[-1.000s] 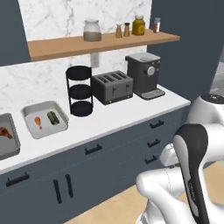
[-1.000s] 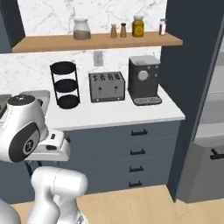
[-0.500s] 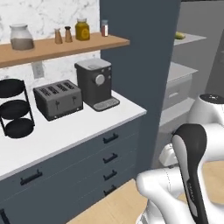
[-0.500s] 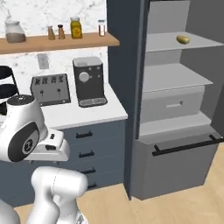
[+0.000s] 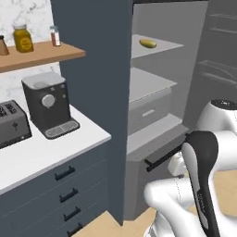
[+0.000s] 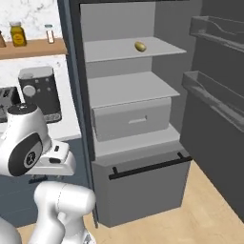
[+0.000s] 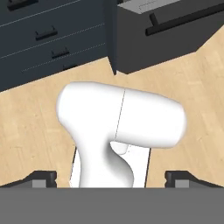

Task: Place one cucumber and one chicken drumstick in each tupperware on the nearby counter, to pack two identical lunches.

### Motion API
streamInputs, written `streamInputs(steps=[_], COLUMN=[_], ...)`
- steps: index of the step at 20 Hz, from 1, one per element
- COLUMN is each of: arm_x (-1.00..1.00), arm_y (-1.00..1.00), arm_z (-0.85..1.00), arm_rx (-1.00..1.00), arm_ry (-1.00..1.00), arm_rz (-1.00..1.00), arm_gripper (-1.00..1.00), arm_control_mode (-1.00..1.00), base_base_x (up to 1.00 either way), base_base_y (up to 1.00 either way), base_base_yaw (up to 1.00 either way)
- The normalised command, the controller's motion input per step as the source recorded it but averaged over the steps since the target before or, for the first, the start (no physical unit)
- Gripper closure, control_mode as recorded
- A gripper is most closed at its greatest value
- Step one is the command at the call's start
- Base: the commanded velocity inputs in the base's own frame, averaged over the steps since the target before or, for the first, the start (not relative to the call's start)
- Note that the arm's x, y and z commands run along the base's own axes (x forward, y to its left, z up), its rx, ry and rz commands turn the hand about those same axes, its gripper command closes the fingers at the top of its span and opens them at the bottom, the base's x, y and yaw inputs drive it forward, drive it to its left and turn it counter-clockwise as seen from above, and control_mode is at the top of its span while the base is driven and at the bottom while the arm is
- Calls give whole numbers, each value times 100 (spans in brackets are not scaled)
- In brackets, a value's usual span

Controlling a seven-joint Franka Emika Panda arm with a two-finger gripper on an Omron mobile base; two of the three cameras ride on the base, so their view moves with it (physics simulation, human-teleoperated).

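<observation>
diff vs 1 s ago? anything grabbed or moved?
Only the base turned right, so the views swung from the counter with the tupperware to the open fridge. The coffee machine slid toward the left edge, and a small yellowish item on the fridge's upper shelf came into sight. Nothing grabbed or released. The claw stayed open and empty, arm still tucked.

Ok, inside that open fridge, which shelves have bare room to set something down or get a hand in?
The top shelf is bare left of the small yellow item near its middle. The shelf below looks free across its whole width, above the closed drawer. The counter is tighter: the coffee machine and toaster crowd its back, leaving its front strip bare.
</observation>
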Motion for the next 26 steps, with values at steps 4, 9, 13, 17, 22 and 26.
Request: streamInputs(steps=[4, 9, 13, 17, 22, 26], arm_x=[0, 0, 0, 0, 0, 0], arm_y=[0, 0, 0, 0, 0, 0], arm_z=[0, 0, 0, 0, 0, 0], arm_rx=[0, 0, 0, 0, 0, 0], arm_ry=[0, 0, 0, 0, 0, 0], arm_rz=[0, 0, 0, 0, 0, 0], arm_gripper=[-100, -100, -100, -100, -100, -100], arm_control_mode=[100, 100, 100, 100, 100, 100], base_base_x=[75, 77, 62, 49, 48, 54], base_base_y=[-57, -38, -27, -43, -46, -8], base_base_yaw=[7, 23, 20, 22, 28, 26])
